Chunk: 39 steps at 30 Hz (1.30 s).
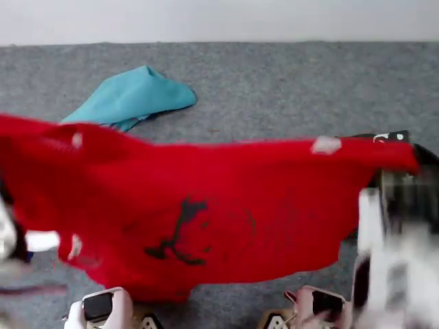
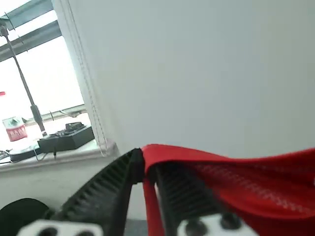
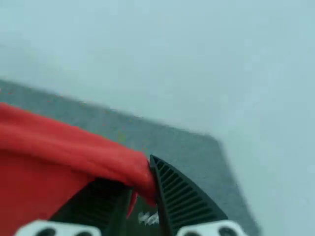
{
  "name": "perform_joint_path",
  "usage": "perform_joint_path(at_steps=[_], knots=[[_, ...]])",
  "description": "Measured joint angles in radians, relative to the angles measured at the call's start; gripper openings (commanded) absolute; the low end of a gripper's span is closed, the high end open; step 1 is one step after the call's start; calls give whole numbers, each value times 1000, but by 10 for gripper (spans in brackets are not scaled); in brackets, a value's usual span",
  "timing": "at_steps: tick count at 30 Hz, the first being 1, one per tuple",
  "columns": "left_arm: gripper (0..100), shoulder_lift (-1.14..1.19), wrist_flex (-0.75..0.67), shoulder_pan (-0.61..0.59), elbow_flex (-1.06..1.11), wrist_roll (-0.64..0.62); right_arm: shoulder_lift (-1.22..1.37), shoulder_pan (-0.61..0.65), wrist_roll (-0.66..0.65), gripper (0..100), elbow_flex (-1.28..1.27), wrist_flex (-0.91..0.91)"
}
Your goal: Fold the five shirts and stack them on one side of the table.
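1. The left gripper (image 2: 143,158) is clamped on a corner of the red shirt (image 2: 256,182), at the left of the table (image 1: 288,82).
2. A teal shirt (image 1: 130,99) lies crumpled at the far left, just beyond the red one.
3. The red shirt is stretched with its long axis running left to right. The held edge is on the far side, the loose body falls toward the near side, and the black print faces up.
4. The right gripper (image 3: 149,172) is pinched on the shirt's right corner.

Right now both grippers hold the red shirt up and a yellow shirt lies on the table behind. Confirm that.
Not quite: the high view shows a teal shirt, not a yellow one, on the table behind. The left gripper and right gripper do hold the red shirt up.
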<state>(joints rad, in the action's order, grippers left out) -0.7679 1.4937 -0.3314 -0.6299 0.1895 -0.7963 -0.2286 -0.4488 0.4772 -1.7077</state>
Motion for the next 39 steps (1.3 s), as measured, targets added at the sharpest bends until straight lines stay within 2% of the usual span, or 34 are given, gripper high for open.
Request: perform_joint_path(at_steps=[5, 8, 15, 21, 25, 29, 39], knots=[[11, 5, -129, 0, 270, 0, 172, 146, 0, 10, -69, 20], [11, 15, -222, 0, 414, 0, 287, 192, 11, 10, -130, 84], [11, 38, -466, 8, 684, 0, 496, 213, 83, 10, -247, 336], [11, 239, -578, 14, 710, 0, 654, 213, 178, 10, -247, 517], [11, 439, -586, 15, 637, 0, 732, 215, 213, 10, -247, 615], [11, 641, -578, 15, 460, 0, 790, 215, 229, 10, -210, 709], [11, 1089, -379, 37, -213, 0, 988, 129, 232, 10, 206, 669]])
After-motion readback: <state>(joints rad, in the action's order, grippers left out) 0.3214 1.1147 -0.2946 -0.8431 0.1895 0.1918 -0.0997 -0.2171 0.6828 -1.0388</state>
